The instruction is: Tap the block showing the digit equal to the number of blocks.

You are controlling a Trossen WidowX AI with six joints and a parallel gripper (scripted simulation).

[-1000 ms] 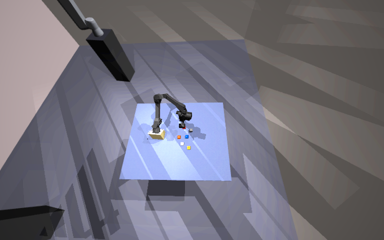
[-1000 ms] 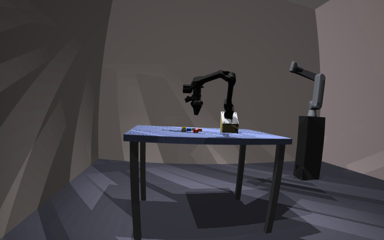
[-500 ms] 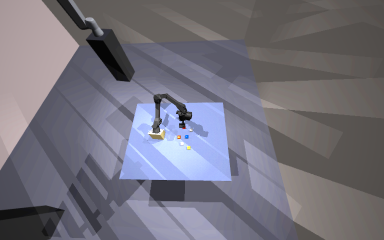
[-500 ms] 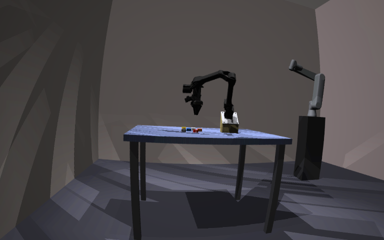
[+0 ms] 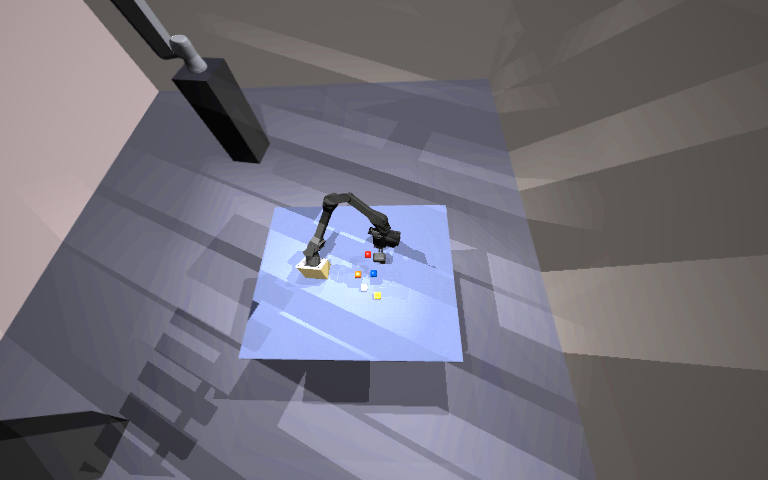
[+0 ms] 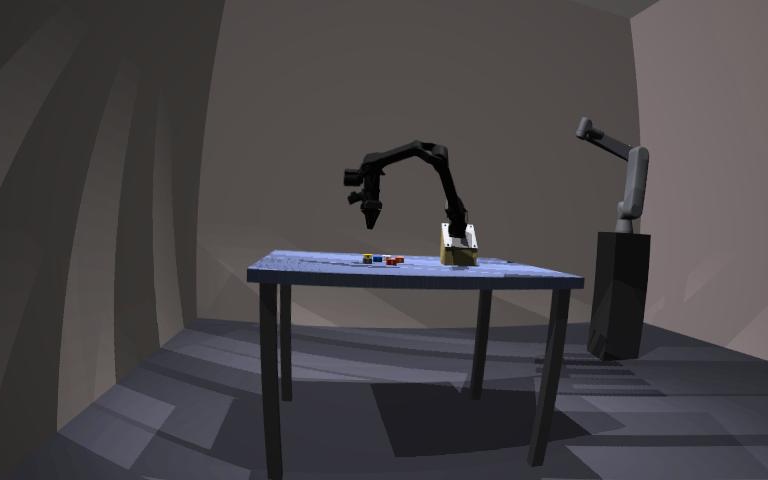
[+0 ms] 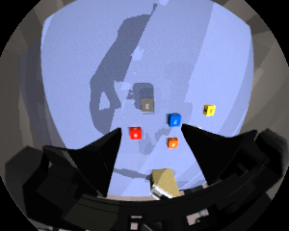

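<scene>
- Claw (image 6: 370, 221) is hanging well above the desk (image 6: 317, 274), pointing straight down, jaws spread wide with nothing between them.
- From the top view I count six little blocks, all bunched together near the arm's tan base (image 5: 313, 269).
- Red block (image 5: 367, 253) and a grey-looking block (image 5: 379, 258) sit side by side, closest to the claw. The grey one is sitting in the arm's shadow.
- Orange block (image 5: 358, 274) and blue block (image 5: 373, 273) make the next row.
- White block (image 5: 364, 287) and yellow block (image 5: 377, 295) are the ones furthest from the claw.
- The wrist view only catches five of them: grey sits between the two fingertips and further out, red is just off one tip, and blue, orange and yellow are near the other. I can't find the white one there.
- Most digits are way too tiny to read in any view, so I honestly can't tell which block carries the six.
- No block is being touched right now, and they're all flat on the desk.
</scene>
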